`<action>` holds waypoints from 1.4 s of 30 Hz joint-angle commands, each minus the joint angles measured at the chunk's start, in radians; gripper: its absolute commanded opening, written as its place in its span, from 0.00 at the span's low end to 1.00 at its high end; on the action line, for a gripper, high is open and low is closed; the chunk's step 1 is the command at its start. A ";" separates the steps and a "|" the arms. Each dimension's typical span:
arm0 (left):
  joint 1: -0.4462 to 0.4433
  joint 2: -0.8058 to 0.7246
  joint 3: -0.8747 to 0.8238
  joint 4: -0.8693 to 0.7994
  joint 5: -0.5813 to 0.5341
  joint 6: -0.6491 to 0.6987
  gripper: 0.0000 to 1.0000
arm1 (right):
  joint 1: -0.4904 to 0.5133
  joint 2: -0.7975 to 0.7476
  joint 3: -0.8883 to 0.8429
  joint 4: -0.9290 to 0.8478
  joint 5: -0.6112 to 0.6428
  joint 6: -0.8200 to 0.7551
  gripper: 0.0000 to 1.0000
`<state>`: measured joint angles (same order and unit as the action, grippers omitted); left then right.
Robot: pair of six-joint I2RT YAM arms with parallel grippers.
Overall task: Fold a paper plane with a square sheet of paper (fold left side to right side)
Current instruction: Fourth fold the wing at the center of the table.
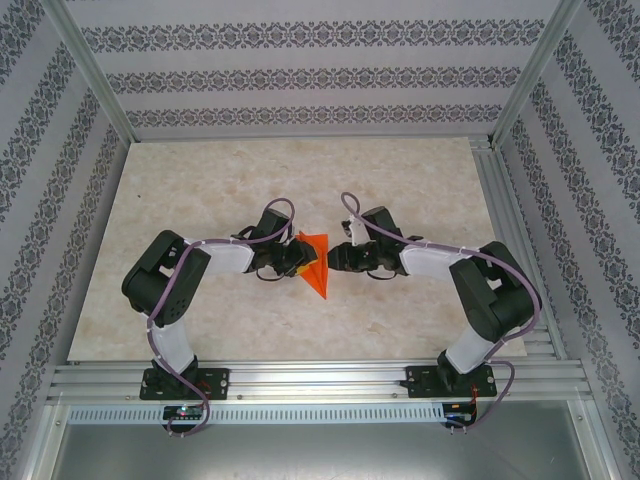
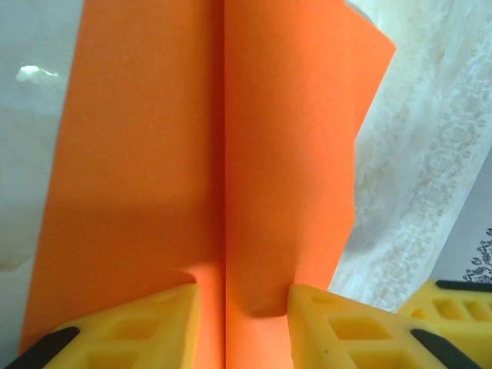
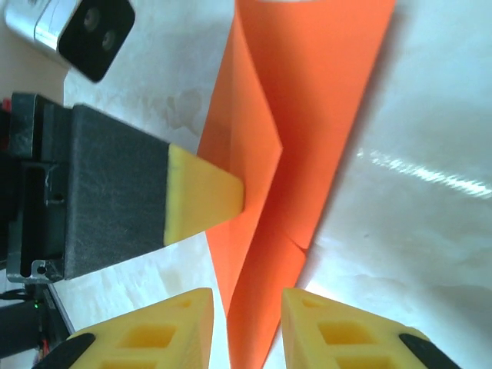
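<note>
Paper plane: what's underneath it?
Marbled table shows around the edges of the paper plane. The patch directly beneath is covered by the orange paper, so anything there cannot be seen.

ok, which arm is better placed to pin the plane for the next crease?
Left, likely. The left gripper straddles the centre ridge of the paper plane, with paper on both sides. The right gripper sits beside its right edge, jaws apart and apparently not clamping.

the paper plane [image 2: 231,154] spreads bright orange across the middle, its centre crease running straight up from the left gripper [image 2: 242,307]. the two yellow fingers [image 2: 154,330] sit either side of that crease, pressed against the paper. the pale marbled table [image 2: 415,177] shows on both sides.
</note>
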<state>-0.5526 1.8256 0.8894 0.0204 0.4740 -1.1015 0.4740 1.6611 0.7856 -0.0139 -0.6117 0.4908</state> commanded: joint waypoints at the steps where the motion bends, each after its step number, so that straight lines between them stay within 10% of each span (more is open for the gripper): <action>1: -0.013 0.032 0.007 -0.057 -0.041 0.013 0.37 | -0.018 0.033 0.057 0.022 -0.044 0.037 0.29; 29: -0.012 0.027 0.014 -0.074 -0.042 0.022 0.37 | 0.011 0.233 0.164 0.090 -0.112 0.101 0.26; 42: -0.012 0.029 0.011 -0.076 -0.044 0.024 0.37 | 0.008 0.243 0.190 0.004 -0.059 0.046 0.02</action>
<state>-0.5533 1.8256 0.8963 0.0063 0.4698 -1.1007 0.4778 1.8900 0.9451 0.0162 -0.7013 0.5747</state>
